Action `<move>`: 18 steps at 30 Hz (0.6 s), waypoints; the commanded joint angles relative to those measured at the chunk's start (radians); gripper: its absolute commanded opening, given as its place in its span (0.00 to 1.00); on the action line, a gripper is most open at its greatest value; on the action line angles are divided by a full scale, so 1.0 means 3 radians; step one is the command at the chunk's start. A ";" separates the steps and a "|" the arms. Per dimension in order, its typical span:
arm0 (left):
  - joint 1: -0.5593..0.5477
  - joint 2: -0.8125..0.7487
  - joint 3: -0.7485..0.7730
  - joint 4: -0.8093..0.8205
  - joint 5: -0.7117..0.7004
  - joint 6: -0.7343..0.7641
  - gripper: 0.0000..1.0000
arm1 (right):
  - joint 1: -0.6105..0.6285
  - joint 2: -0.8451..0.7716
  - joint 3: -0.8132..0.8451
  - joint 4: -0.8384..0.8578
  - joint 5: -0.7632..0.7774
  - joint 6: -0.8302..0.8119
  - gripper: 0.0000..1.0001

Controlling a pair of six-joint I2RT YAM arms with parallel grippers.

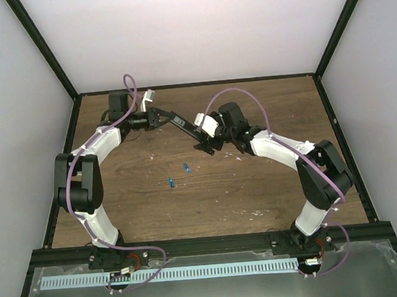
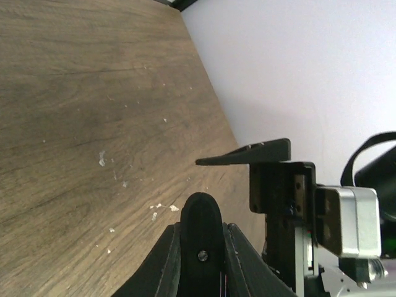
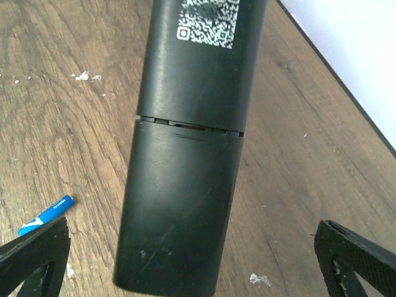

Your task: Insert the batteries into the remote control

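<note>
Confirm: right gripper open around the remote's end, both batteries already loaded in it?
No. Both batteries lie loose on the table, outside the remote control, as the top external view shows. The right gripper is open around the remote's end.

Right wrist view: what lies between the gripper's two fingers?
The remote control, its back facing the camera, has its near end between the open fingers and touches neither. The right wrist view shows this.
</note>
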 commanded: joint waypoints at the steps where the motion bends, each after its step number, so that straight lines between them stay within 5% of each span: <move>1: -0.0005 -0.0047 0.0101 -0.0219 0.0325 0.0411 0.07 | -0.0015 0.0065 0.0176 -0.0069 -0.0063 -0.0088 0.99; 11: -0.0035 -0.0056 0.0103 -0.0208 0.0484 0.0448 0.06 | -0.0015 0.0225 0.0404 -0.0373 -0.0222 -0.0163 0.76; 15: -0.0034 -0.0037 0.0126 -0.0168 0.0495 0.0418 0.06 | -0.0015 0.0245 0.0445 -0.0513 -0.0310 -0.0211 0.50; 18: -0.0034 -0.0019 0.0144 -0.0144 0.0492 0.0393 0.06 | -0.0015 0.0261 0.0462 -0.0587 -0.0333 -0.0218 0.47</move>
